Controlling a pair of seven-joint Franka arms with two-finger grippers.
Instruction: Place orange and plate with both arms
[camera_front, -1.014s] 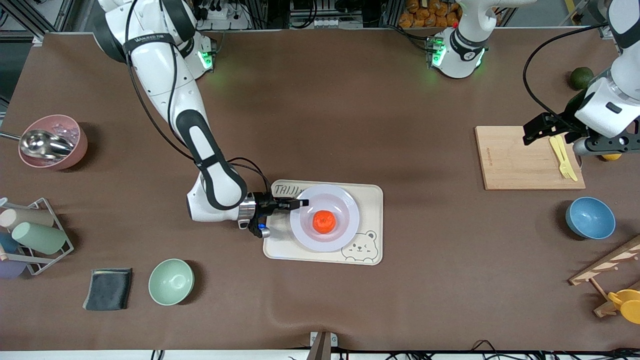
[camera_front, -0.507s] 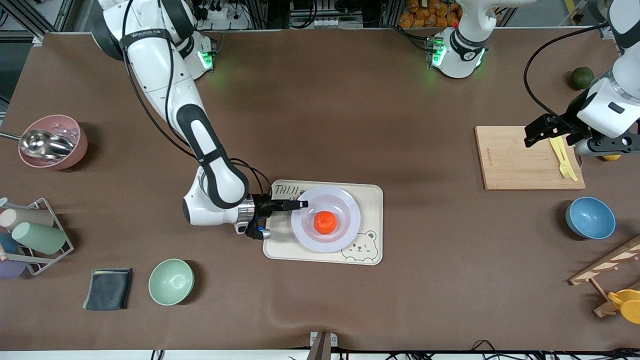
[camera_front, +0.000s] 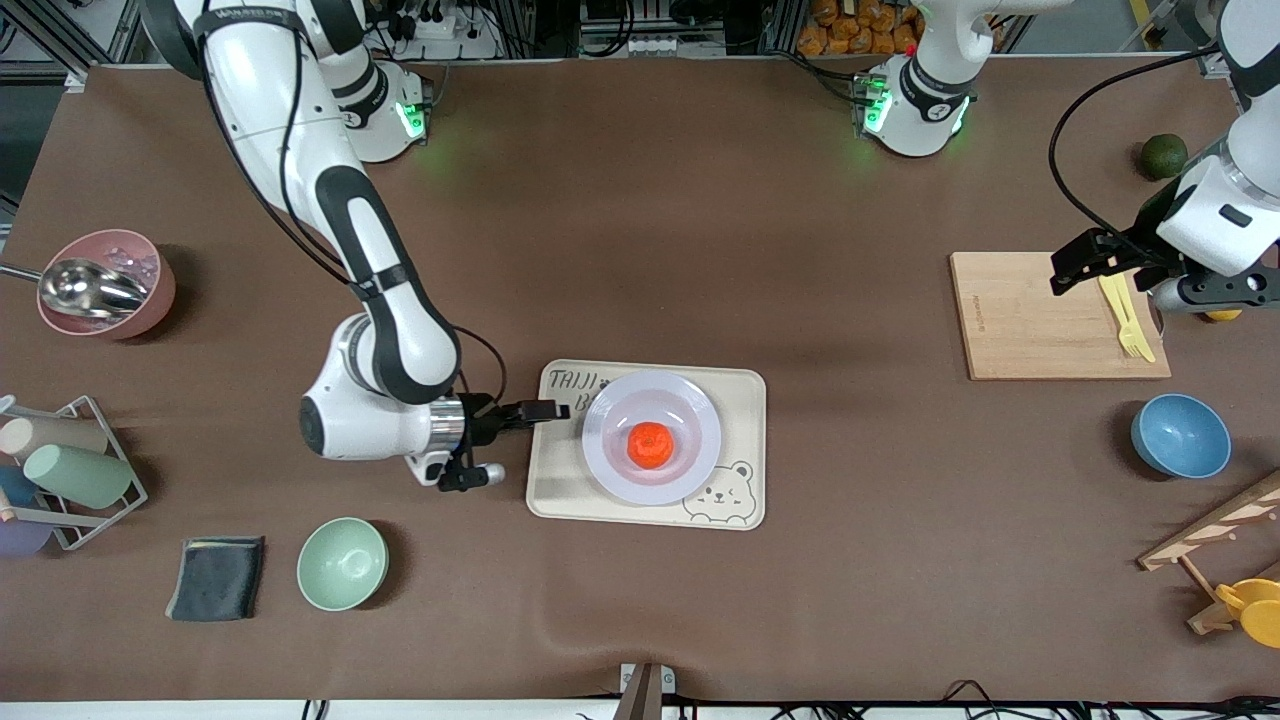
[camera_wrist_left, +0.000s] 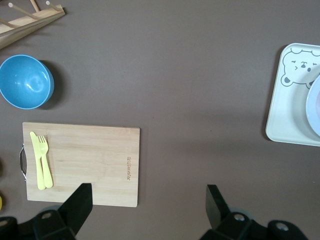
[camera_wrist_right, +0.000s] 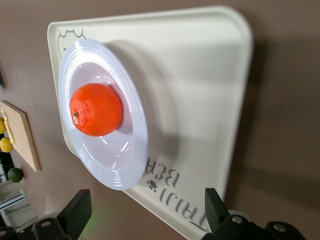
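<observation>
Right end effector (camera_front: 548, 410) withdrawn, plate (camera_front: 651, 436) beside

The plate (camera_wrist_right: 131, 150) looks like smooth, glossy plastic, catching highlights. The orange (camera_wrist_right: 95, 109) has a finely dimpled, slightly shiny peel. The tray (camera_wrist_right: 200, 100) is matt cream plastic. The cutting board (camera_wrist_left: 95, 165) shows pale wood grain. The table cover (camera_front: 640, 200) is matt brown, faintly wrinkled.

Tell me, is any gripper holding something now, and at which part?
Nothing is held. The right gripper is open beside the plate, which carries the orange. The left gripper is open over the cutting board.
</observation>
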